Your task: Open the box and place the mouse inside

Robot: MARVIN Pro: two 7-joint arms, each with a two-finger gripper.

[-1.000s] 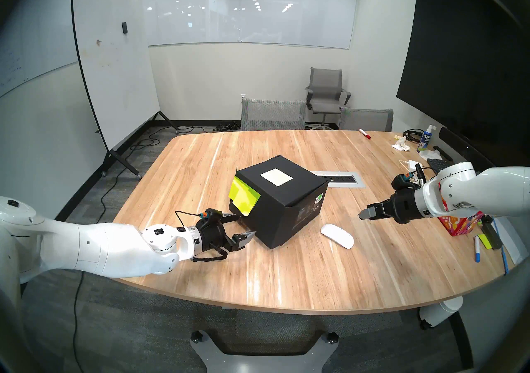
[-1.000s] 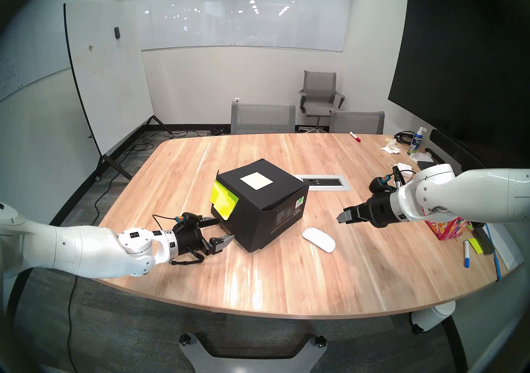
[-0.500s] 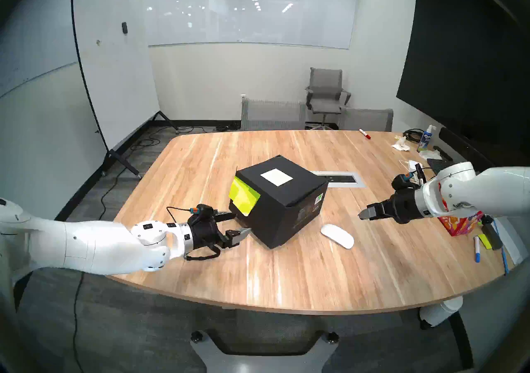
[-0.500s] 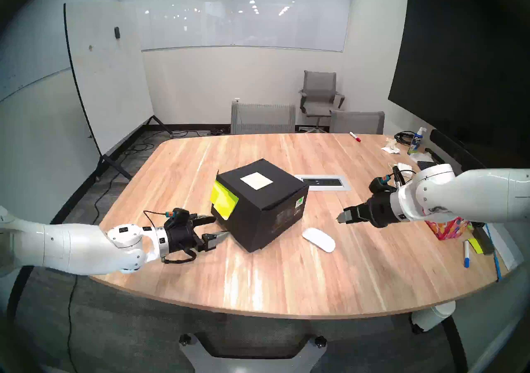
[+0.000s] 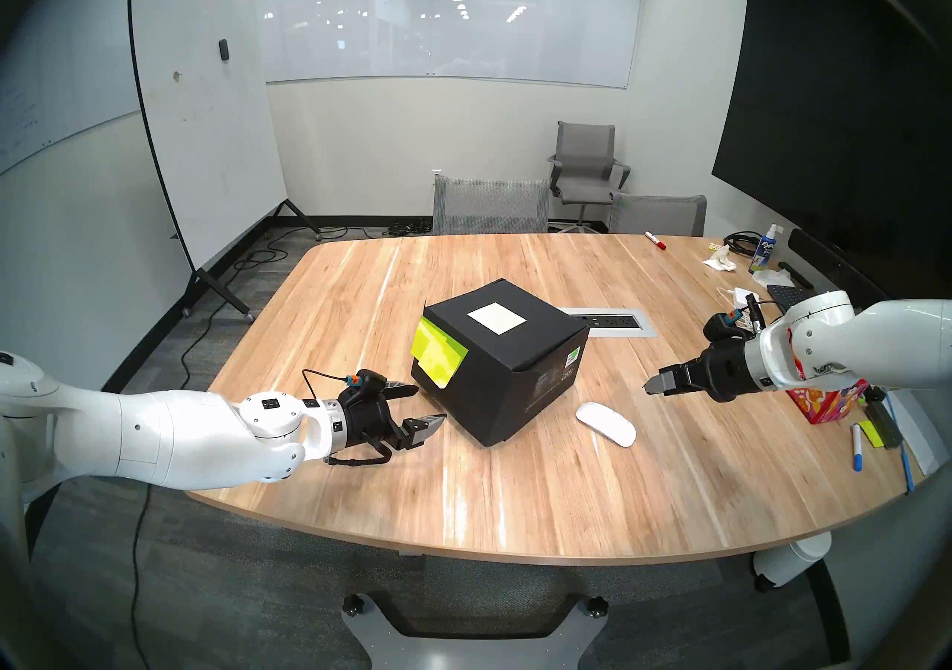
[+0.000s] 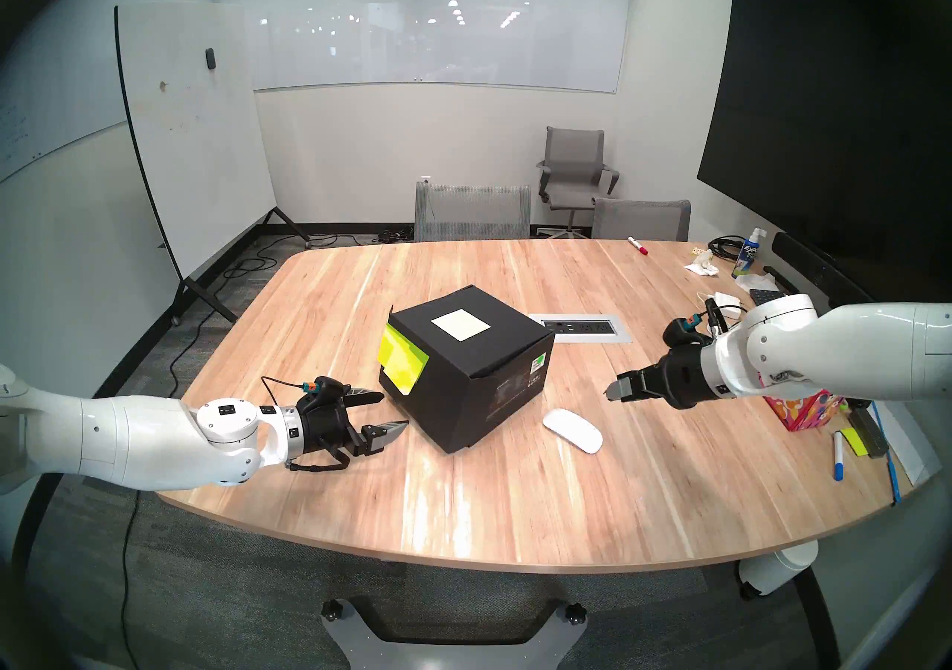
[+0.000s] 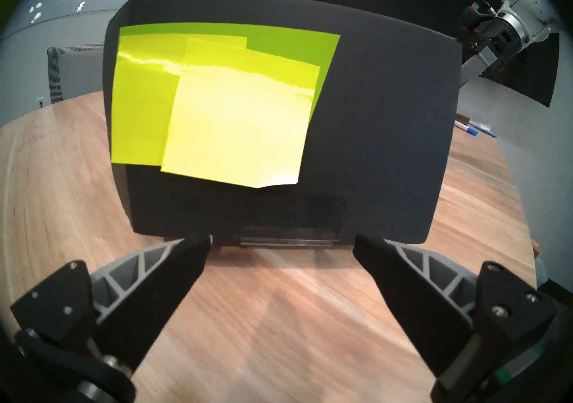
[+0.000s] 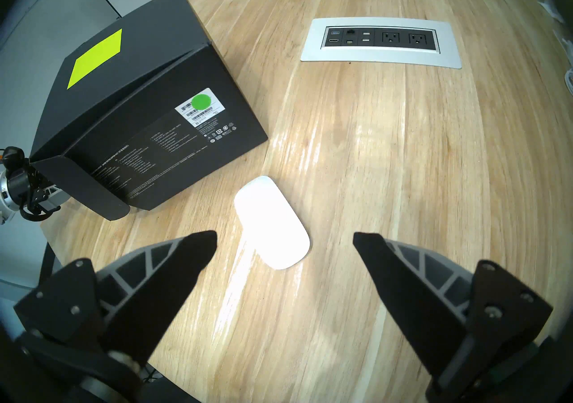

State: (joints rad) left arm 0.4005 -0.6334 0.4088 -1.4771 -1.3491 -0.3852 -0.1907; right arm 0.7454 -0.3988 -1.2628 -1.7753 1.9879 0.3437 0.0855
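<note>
the black box (image 5: 502, 365) sat closed near the middle of the wooden table (image 5: 515, 499), yellow-green sticky notes (image 5: 438, 357) on its left face, with the white mouse (image 5: 605, 423) lying just beside its right side. the left gripper (image 5: 425, 403) was spread wide and empty close to the noted face, apparently not touching it. the right gripper (image 8: 283, 239) hung above the mouse, also spread and empty.
</note>
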